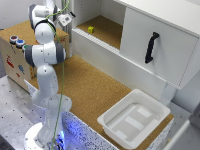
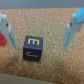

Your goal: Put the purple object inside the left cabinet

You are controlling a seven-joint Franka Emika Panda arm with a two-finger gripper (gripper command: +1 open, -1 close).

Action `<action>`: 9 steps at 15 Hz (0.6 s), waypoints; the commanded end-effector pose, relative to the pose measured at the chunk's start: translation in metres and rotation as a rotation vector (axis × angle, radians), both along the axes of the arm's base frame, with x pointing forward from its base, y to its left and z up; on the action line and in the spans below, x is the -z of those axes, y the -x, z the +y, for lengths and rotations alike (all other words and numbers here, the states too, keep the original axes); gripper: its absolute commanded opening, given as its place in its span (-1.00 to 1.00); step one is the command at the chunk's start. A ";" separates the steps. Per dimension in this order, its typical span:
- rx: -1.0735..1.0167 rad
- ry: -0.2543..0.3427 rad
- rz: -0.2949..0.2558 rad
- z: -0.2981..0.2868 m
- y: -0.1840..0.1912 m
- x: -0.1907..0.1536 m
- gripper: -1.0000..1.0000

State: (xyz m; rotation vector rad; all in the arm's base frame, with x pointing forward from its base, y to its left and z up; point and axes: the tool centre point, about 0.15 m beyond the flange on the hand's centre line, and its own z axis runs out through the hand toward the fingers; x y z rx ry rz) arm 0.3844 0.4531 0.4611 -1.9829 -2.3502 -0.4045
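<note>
Purple cube (image 2: 33,48) not grabbed yet; gripper (image 2: 39,31) spread wide above it. Left cabinet (image 1: 107,27) awaits: 0 steps done.

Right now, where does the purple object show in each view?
Exterior view: probably under the gripper at top left, hidden by the arm.
Wrist view: purple cube between the open jaws, nearer the left finger.
Shared landmark: the cork counter.

Looked like grainy, matt cork on the counter (image 1: 85,85) and cabinet (image 1: 107,30) floor. Seemed smooth white plastic, faintly glossy, on the tub (image 1: 132,120). Appeared matt dark purple on the cube (image 2: 33,48), with pale smooth plastic fingers (image 2: 72,31).
</note>
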 end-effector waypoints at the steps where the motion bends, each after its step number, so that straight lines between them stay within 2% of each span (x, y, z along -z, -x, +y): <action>1: -0.038 0.147 0.064 0.028 -0.015 0.004 1.00; 6: -0.085 0.184 0.049 0.030 0.001 0.016 1.00; 7: -0.082 0.190 0.042 0.030 0.003 0.019 -1.00; 9: -0.094 0.201 0.038 0.028 0.005 0.022 -1.00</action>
